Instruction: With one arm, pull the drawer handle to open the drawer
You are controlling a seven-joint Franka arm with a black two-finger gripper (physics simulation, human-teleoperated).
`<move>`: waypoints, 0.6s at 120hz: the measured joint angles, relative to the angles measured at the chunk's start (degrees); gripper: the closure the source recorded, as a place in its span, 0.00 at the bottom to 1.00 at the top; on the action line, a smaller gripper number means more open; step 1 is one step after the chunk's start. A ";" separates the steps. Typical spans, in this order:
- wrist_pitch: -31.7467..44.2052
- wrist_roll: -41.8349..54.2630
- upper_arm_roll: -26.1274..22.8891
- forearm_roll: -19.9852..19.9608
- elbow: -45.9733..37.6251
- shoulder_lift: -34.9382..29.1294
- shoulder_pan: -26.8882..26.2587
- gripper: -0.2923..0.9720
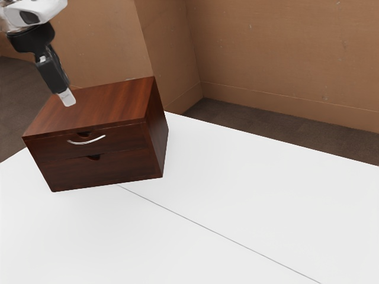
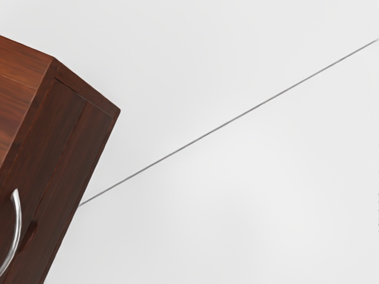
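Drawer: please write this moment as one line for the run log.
pincer: over cabinet top | handle: untouched | drawer: shut

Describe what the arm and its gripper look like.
The arm has a glossy white rounded shell with a dark inset, joined to a black collar. The gripper is a slim black boxy body ending in a pale grey-white tip. No cables or markings can be made out.
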 joint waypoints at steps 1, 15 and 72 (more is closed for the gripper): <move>0.00 0.09 -0.01 -0.03 0.01 0.11 -0.03 0.23; -0.02 1.26 -0.03 -0.31 -0.07 1.56 -0.71 0.23; 16.86 10.57 8.48 9.47 -35.68 -16.94 -4.02 0.23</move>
